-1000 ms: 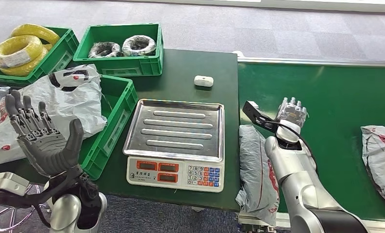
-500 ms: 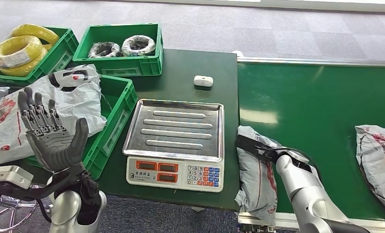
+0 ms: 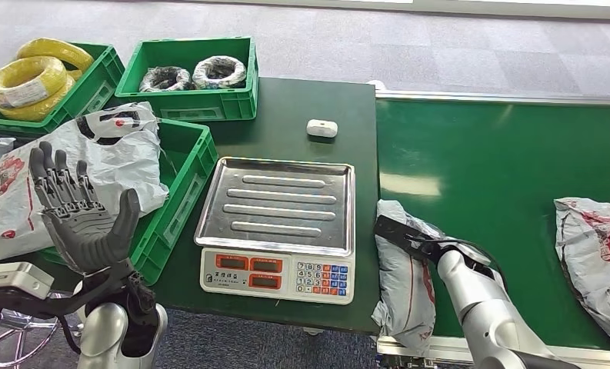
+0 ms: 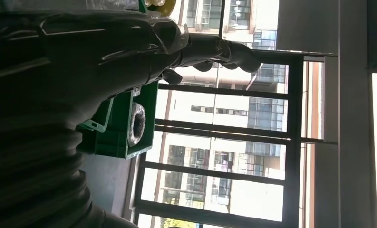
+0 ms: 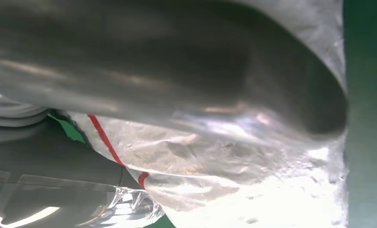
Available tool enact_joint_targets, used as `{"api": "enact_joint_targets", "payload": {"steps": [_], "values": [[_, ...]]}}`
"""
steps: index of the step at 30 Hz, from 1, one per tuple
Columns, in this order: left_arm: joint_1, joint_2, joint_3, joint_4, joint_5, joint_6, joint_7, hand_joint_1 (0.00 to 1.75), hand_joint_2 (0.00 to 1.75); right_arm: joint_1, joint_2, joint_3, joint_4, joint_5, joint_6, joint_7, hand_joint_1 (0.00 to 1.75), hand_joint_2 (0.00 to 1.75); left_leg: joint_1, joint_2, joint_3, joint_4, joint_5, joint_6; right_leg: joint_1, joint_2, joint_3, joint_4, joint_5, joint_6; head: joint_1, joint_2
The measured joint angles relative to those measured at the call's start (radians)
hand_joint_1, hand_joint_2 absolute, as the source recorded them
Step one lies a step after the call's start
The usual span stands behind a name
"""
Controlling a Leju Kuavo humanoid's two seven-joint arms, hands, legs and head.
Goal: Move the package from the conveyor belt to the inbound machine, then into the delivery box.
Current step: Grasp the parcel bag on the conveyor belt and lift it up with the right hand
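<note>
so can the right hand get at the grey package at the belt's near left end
Probably yes. The right hand is already down at the grey package, close over its wrapper in the right wrist view, with nothing between them. Whether its fingers have closed on it cannot be told.

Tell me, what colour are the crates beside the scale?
Green: the crates left of the scale are plain green plastic, clearest in the head view.

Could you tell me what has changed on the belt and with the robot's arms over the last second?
The right hand dropped from above the belt onto the grey package at the belt's near left end; whether it grips is unclear. The package at the right edge drifted left. The raised, empty left hand shifted slightly right. The scale and green crates stayed put.
</note>
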Motion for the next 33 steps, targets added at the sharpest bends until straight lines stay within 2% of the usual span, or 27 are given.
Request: {"api": "enact_joint_targets", "payload": {"steps": [1,5,9,17,25,28,32,33], "values": [[0.001,0.0,0.0,0.0,-0.001,0.001,0.0,0.0,1.75,0.001,0.001,0.0,0.0,-0.003,-0.003,-0.005,1.66,0.0,0.0,0.0,0.0,0.0,0.0,0.0,0.0,0.0,0.0,0.0,0.0,0.0,0.0,0.0],[0.009,0.0,0.001,0.0,-0.003,0.007,0.0,0.0,1.75,0.005,0.001,-0.003,0.0,-0.018,-0.011,-0.024,1.66,0.0,0.0,0.0,0.0,0.0,0.0,0.0,0.0,0.0,0.0,0.0,0.0,0.0,0.0,0.0],[0.014,0.0,0.001,0.0,-0.003,0.007,0.0,0.0,1.75,0.004,0.001,-0.005,-0.002,-0.02,-0.012,-0.029,1.75,0.0,0.0,0.0,0.0,0.0,0.0,0.0,0.0,0.0,0.0,0.0,0.0,0.0,0.0,0.0],[0.021,0.0,0.001,-0.001,-0.003,0.011,0.0,0.0,1.75,0.004,0.003,-0.006,-0.003,-0.043,-0.019,-0.045,1.75,0.0,0.0,0.0,0.0,0.0,0.0,0.0,0.0,0.0,0.0,0.0,0.0,0.0,0.0,0.0],[0.035,0.0,0.001,-0.005,-0.003,0.022,0.0,0.0,1.75,0.016,0.009,-0.004,-0.011,-0.086,-0.062,-0.051,1.75,0.0,0.0,0.0,-0.001,0.0,0.0,0.0,0.0,0.0,-0.001,0.0,0.0,0.0,0.0,0.0],[0.043,0.001,0.001,-0.015,-0.008,0.032,0.0,0.0,1.75,0.031,0.011,-0.003,-0.026,-0.121,-0.106,-0.056,1.75,0.0,0.0,0.0,-0.002,0.0,0.0,0.0,0.0,0.0,-0.001,0.0,0.0,0.0,0.0,0.0],[0.077,0.001,0.001,-0.051,-0.02,0.057,0.0,0.0,1.75,0.082,0.03,-0.008,-0.093,-0.226,-0.264,-0.059,1.75,1.75,0.0,-0.001,-0.005,0.0,0.0,0.0,0.0,0.0,-0.003,0.001,0.0,0.0,0.0,0.0],[0.088,0.0,0.001,-0.063,-0.024,0.063,0.0,0.0,1.75,0.104,0.041,-0.015,-0.134,-0.272,-0.324,-0.059,1.75,1.75,0.0,-0.001,-0.006,0.0,0.0,0.0,0.0,0.0,-0.004,0.001,0.0,0.0,0.0,0.0]]}}
